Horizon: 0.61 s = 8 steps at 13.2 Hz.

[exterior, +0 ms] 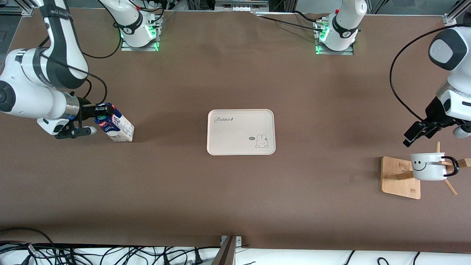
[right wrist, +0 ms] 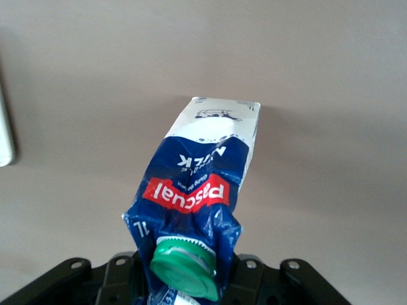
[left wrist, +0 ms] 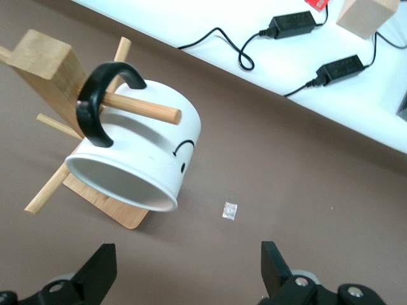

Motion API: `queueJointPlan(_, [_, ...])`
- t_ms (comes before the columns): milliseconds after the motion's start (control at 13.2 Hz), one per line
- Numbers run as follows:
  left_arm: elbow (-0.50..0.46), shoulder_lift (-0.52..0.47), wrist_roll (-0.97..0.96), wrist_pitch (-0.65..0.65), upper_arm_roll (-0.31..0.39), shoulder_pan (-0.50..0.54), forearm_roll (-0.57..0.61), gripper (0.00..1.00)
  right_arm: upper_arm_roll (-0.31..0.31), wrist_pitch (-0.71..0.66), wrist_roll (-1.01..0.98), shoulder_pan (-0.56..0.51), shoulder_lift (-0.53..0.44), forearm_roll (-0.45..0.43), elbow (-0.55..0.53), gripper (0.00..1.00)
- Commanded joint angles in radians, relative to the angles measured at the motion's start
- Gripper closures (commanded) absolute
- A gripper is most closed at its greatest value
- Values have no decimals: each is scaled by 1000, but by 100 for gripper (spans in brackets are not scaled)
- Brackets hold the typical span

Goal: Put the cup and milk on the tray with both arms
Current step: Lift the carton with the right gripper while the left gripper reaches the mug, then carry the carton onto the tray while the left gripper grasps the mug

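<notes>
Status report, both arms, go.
Right gripper shut on the milk. Left gripper open above the cup, which hangs on the rack. Tray bare, nothing blocking.

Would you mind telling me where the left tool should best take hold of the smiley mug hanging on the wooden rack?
Probably the mug's rim wall, one finger inside the open mouth, one outside. The black handle is threaded on a rack peg, so it is blocked. The mug hangs tilted, mouth facing the open left tool, so come in from the mouth side, then slide it off along the peg.
</notes>
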Motion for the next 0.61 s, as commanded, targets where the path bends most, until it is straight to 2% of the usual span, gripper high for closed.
queueJointPlan(0, [-19,13,-19,76,-10,27,-114,0,95,31,30,-1,-47,14,0,66])
queueJointPlan(76, [-16,28,-17,93,-8,27,-190,0,133,59,68,-1,-50,16,2,66])
queueJointPlan(228, [-16,53,-11,177,-8,28,-229,0,204,111,163,1,-44,104,29,66])
queueJointPlan(379, [-6,88,-13,274,-10,31,-245,0,222,174,221,37,-24,106,33,66])
queueJointPlan(531, [6,116,-5,320,-8,28,-315,0,222,209,298,102,-16,105,33,66])
